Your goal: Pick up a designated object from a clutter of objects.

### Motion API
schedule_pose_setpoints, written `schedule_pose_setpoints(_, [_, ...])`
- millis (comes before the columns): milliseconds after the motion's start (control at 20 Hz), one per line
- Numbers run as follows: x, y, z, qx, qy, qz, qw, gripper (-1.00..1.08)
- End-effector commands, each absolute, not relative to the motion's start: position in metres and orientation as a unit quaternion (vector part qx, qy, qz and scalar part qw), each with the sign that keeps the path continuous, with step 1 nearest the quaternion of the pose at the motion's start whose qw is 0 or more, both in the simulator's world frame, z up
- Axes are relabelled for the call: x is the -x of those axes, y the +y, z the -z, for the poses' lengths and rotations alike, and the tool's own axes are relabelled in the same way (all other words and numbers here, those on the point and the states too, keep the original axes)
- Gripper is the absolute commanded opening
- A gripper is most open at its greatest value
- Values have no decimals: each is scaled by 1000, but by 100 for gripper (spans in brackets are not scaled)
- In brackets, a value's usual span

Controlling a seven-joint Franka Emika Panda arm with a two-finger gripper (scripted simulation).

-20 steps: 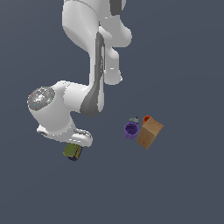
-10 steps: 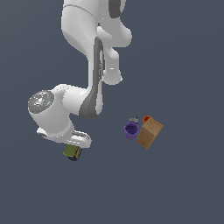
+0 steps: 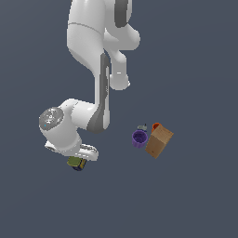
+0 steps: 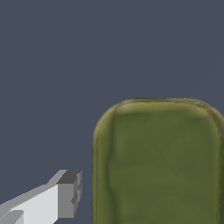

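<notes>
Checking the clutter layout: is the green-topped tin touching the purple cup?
No, the green-topped tin lies apart under the end effector, away from the purple cup.

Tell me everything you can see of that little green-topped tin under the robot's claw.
The tin is a small rounded rectangle with a dull olive-green top and a raised rim. In the exterior view its sides look dark with yellow marks. It sits directly beneath the claw, far from the purple cup and wooden block. One claw finger stands beside it; whether it touches is unclear.
</notes>
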State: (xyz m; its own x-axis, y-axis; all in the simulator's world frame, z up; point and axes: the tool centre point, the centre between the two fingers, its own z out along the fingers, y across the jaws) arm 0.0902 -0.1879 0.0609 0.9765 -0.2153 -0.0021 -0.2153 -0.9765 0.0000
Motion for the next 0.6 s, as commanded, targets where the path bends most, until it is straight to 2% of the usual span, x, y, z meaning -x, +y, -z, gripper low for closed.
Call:
schedule_pose_setpoints(0, [-91, -188, -59, 994, 108, 0, 0, 100])
schedule_pose_setpoints(50, [-92, -188, -59, 994, 108, 0, 0, 100])
schedule_pose_setpoints(100, [-92, -188, -59, 994, 108, 0, 0, -100])
schedule_pose_setpoints(550, [-92, -188, -59, 994, 108, 0, 0, -100])
